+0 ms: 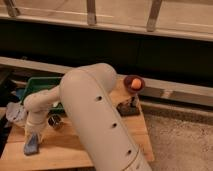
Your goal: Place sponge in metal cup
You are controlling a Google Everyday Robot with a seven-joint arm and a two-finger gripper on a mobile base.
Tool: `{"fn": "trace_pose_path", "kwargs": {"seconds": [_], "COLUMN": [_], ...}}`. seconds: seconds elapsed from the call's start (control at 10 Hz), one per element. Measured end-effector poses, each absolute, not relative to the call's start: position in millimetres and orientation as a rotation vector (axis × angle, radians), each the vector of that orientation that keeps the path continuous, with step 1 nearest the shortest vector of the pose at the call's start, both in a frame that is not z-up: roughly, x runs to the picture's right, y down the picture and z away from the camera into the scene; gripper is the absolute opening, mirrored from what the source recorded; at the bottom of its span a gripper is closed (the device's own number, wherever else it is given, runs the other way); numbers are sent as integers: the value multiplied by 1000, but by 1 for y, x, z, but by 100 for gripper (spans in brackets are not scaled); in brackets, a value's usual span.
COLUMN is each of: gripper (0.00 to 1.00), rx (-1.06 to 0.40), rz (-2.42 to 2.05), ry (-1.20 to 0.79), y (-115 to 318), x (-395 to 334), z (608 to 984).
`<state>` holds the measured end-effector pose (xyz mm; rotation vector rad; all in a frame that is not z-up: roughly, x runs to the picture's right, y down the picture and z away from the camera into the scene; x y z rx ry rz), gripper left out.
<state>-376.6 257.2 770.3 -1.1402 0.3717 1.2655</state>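
Observation:
The dull-blue sponge (31,145) lies flat on the wooden table (75,145) near its front left corner. The small silvery metal cup (54,121) stands upright a little to the right of it and further back. My gripper (33,135) slants down at the end of the white arm (95,115), right over the sponge's far end, at or touching it. The arm hides much of the table's middle.
A green bin (35,86) sits at the back left. A crumpled whitish thing lies at the left edge. An orange ball in a dark bowl (134,83) and a dark object (129,107) sit at the back right. A dark ledge and railing run behind.

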Motion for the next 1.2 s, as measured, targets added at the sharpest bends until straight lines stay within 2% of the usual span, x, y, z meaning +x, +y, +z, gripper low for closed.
{"fn": "trace_pose_path", "kwargs": {"seconds": [0.3, 0.8, 1.2], "gripper": [13, 13, 13], "rx": [-1109, -1033, -1007], "rz": [1264, 1268, 1364], "ry": [318, 211, 173], "y": [242, 185, 130], "x": [-377, -369, -311], "z": [754, 706, 705]}}
